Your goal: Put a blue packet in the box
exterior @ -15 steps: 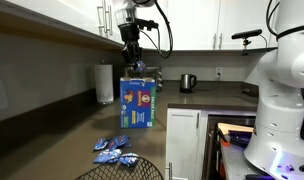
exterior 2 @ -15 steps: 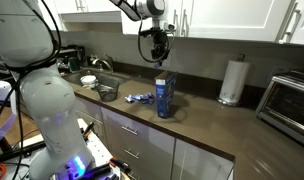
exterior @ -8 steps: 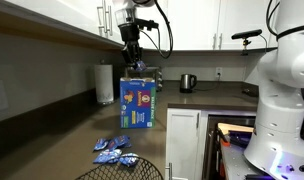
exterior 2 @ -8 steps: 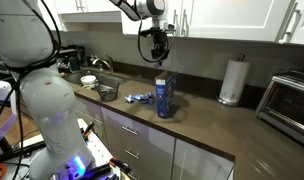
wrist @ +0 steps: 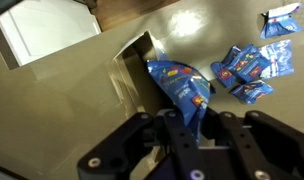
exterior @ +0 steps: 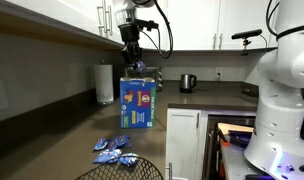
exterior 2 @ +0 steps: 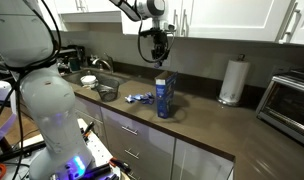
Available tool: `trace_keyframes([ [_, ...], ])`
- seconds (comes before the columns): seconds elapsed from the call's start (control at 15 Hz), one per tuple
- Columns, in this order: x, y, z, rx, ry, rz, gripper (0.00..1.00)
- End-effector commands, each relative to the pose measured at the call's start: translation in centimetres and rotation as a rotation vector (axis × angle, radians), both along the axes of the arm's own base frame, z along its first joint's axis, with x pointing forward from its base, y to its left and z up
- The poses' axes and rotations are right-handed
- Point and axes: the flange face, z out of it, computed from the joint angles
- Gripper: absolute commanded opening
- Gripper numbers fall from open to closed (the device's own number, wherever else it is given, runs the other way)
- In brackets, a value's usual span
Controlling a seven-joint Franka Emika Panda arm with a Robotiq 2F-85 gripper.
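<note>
You are holding the gripper directly above the box, which is standing upright on the counter. The jaws are closing narrowly on the blue packet: in the wrist view, the two fingers are pinching one end of it. The rest of the sachet is extending away from the fingers towards the dark opening at the top of the box.

In both exterior views, the blue packet is hanging from the fingertips, clear of the carton. Its lower end is sitting just above the top edge of the box; you cannot tell whether it is touching the rim.

The loose packets are lying in a scattered cluster on the counter beside the box, well apart from the gripper. The wrist view is showing several of them to one side of the held sachet. A paper towel roll is standing against the wall, beyond the box.
</note>
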Motion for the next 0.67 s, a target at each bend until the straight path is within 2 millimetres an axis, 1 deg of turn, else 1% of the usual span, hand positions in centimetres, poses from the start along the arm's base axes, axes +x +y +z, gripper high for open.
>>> trace_keyframes([
  [0.0, -2.1, -1.2, -2.3, -0.021, -0.017, -0.024, 0.02],
  [0.27, -3.4, -2.1, -5.1, -0.021, -0.008, -0.039, 0.02],
  [0.6, -4.2, -2.5, -6.3, -0.026, -0.014, -0.019, 0.03],
])
